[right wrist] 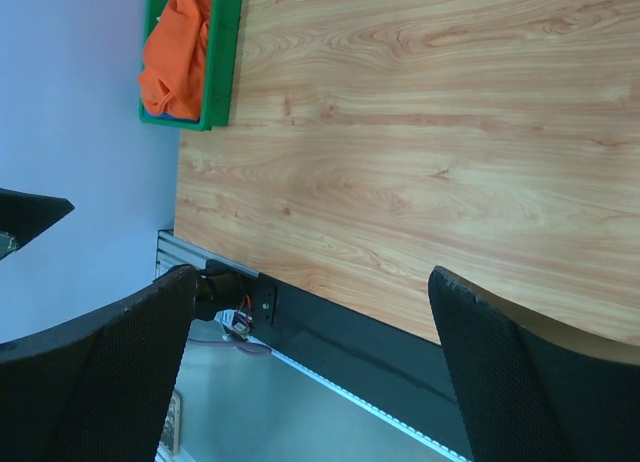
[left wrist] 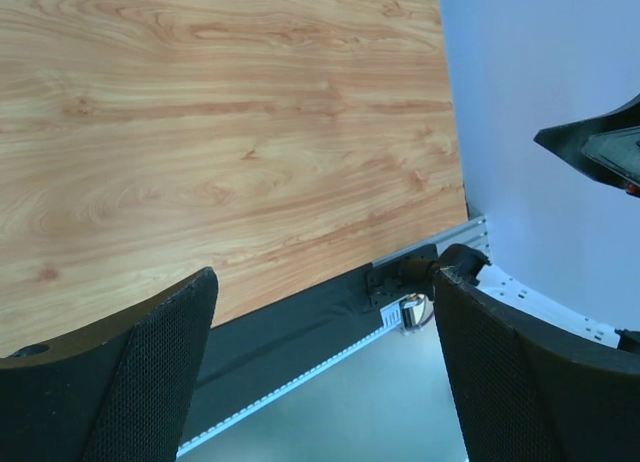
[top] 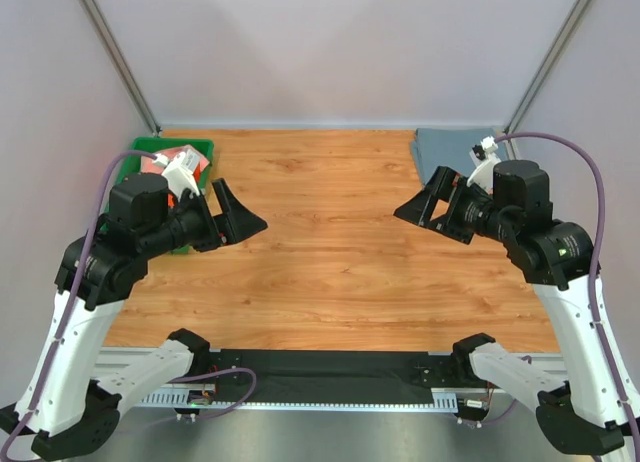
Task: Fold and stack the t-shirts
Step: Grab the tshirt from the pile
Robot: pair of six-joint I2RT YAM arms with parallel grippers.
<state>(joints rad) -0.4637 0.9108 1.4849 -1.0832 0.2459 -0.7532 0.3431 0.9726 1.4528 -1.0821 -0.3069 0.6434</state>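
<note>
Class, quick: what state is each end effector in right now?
Left end effector: open, holding nothing.
Right end effector: open, holding nothing.

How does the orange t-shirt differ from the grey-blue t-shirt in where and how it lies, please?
The orange t-shirt is crumpled in a heap; the grey-blue t-shirt lies flat. The orange t-shirt sits inside the green tray, far left on the table; the grey-blue t-shirt rests on the table, far right. Both are untouched by the open left claw and right claw.
</note>
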